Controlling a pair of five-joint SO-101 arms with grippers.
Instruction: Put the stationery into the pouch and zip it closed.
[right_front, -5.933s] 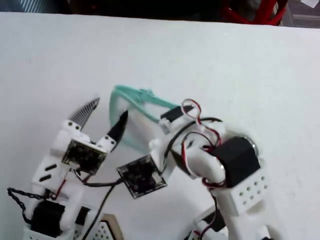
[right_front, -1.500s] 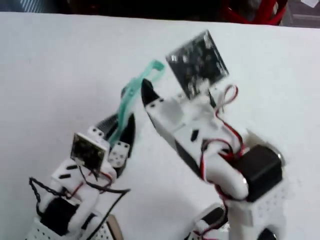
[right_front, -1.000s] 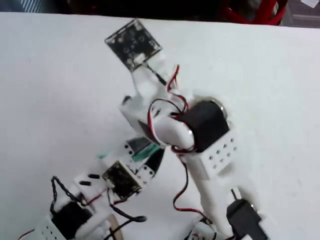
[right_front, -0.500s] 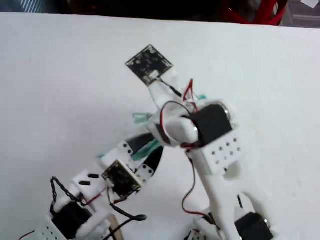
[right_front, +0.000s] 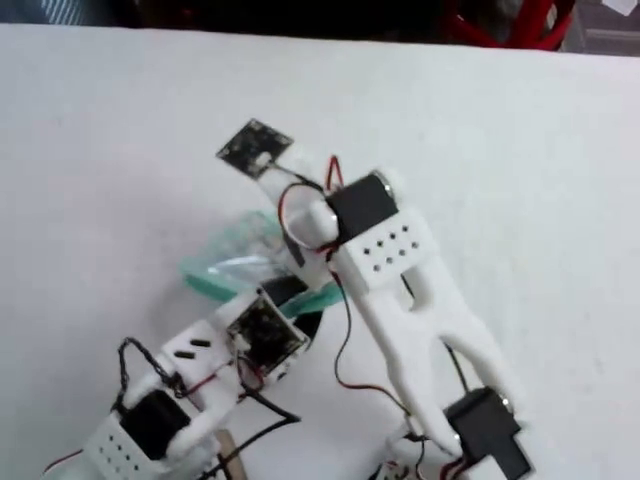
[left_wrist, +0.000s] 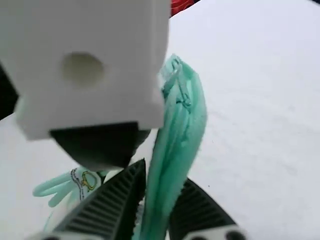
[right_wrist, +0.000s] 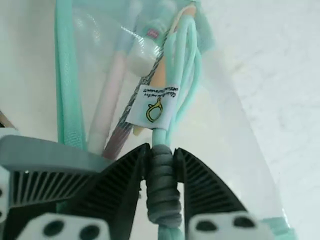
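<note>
Stationery (right_wrist: 116, 100) sat inside the pouch (right_wrist: 235, 150); left gripper (left_wrist: 160, 200) clamped its edge, right gripper (right_wrist: 161, 160) pinched the zip pull (right_wrist: 164, 200); closing likely unfinished.

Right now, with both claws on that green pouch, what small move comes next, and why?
Probably the right claw, shut on the grey zip pull, should draw it along the pouch. The pens already lie inside, and the left claw grips its edge, bracing it.

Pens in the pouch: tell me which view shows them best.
The right wrist view: the pens lie visible through the clear wall of the pouch, just beyond the right tool. The high view has the pouch largely covered by the arms, pens indistinct. The left wrist view gives the pouch's green edge in the left tool.
</note>
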